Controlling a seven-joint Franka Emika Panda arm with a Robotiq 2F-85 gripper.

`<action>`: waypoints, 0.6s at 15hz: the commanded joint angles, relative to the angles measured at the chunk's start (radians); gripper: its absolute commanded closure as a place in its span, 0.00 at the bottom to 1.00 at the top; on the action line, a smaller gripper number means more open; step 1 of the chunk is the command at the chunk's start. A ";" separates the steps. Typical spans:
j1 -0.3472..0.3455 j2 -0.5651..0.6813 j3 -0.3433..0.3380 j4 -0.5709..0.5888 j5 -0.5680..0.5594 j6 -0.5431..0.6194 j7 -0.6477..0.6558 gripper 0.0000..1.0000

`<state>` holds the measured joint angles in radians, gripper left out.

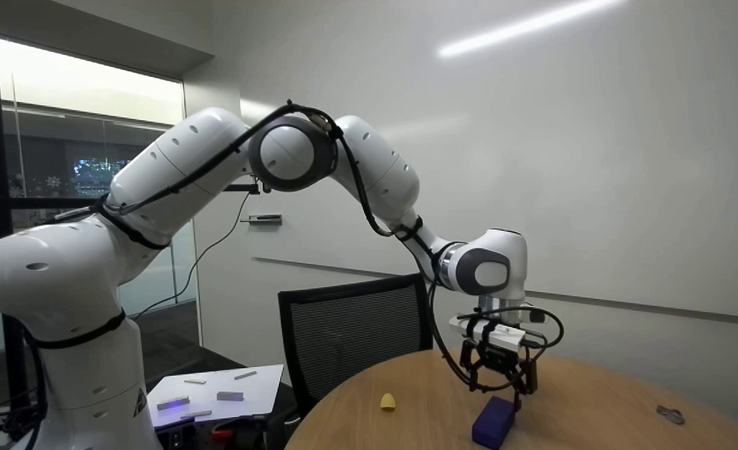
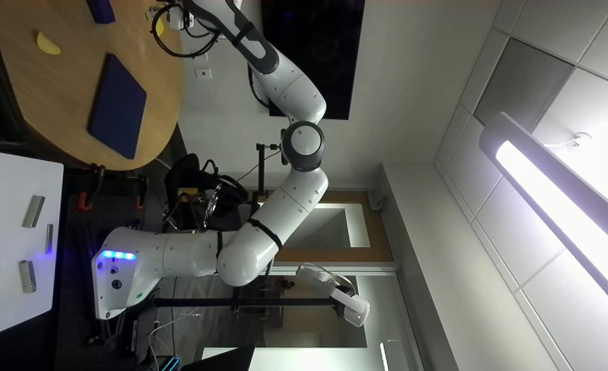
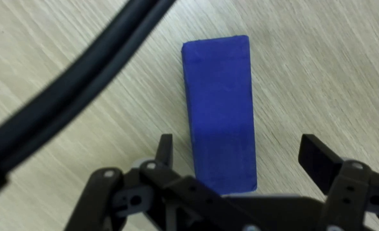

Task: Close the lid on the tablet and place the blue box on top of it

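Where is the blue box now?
In an exterior view, right of centre, the blue box is on the table, right of the yellow piece; the wrist view shows it between the fingers of the open gripper.

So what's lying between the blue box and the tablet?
Just bare wood-toned tabletop between the blue box and the tablet, as an exterior view shows; a yellow piece sits off to one side.

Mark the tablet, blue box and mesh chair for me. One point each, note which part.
Tablet (image 2: 118, 108): in an exterior view, middle of its upward-facing flat side.
Blue box (image 3: 221, 112): wrist view, middle of its top face.
Mesh chair (image 1: 355, 337): in an exterior view, mesh of its backrest.
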<state>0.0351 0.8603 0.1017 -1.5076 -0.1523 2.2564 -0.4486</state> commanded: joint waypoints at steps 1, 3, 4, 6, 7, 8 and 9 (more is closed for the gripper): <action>0.000 0.028 -0.003 0.049 -0.022 -0.043 -0.018 0.00; -0.001 0.039 -0.005 0.058 -0.023 -0.047 -0.017 0.00; -0.001 0.044 -0.007 0.063 -0.024 -0.050 -0.016 0.00; -0.002 0.054 -0.009 0.068 -0.026 -0.054 -0.019 0.00; -0.001 0.058 -0.011 0.070 -0.028 -0.056 -0.018 0.00; -0.002 0.062 -0.011 0.073 -0.029 -0.058 -0.019 0.00; -0.002 0.066 -0.012 0.075 -0.030 -0.060 -0.019 0.00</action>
<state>0.0341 0.9087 0.0918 -1.4692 -0.1601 2.2360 -0.4488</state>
